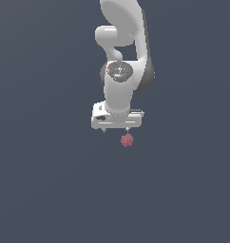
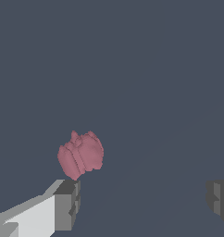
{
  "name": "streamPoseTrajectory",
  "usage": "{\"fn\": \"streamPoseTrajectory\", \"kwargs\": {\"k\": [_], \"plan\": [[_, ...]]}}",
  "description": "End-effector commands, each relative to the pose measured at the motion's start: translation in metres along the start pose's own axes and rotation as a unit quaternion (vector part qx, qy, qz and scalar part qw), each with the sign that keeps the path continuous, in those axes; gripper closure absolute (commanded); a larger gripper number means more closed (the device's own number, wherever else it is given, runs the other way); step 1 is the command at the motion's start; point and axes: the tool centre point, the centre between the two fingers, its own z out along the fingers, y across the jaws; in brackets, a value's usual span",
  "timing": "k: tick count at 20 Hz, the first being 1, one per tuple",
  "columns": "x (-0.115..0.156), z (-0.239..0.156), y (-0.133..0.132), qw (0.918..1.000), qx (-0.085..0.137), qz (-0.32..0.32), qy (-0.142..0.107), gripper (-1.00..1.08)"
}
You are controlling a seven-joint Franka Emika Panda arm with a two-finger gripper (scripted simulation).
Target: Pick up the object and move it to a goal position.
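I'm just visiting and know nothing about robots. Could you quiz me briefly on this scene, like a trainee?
1. True or false: the white robot gripper is clamped on the lumpy pinkish-red blob.
2. In the wrist view, the blob sits: A) midway between the fingers, B) near one dark fingertip, C) out of sight.
3. What colour is the background?

Key: 1 false, the fingers are spread; 2 B; 3 dark grey-blue.

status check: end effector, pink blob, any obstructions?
End effector open, holding nothing. Pink blob free on the surface, near one finger, not centred between the two. No obstruction visible.
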Motion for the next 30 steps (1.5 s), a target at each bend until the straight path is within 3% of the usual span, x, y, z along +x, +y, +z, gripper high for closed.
{"fn": "streamPoseTrajectory", "kwargs": {"k": [1,10,16,23,30], "plan": [[0.000,0.001,-0.001,1.0000,0.000,-0.006,0.000,-0.92],[0.002,0.007,-0.007,0.9976,-0.001,-0.069,0.001,-0.92],[0.004,0.015,-0.014,0.9898,-0.001,-0.142,0.001,-0.92],[0.006,0.025,-0.026,0.9689,-0.001,-0.247,0.003,-0.92],[0.009,0.035,-0.038,0.9368,0.000,-0.350,0.006,-0.92]]}}
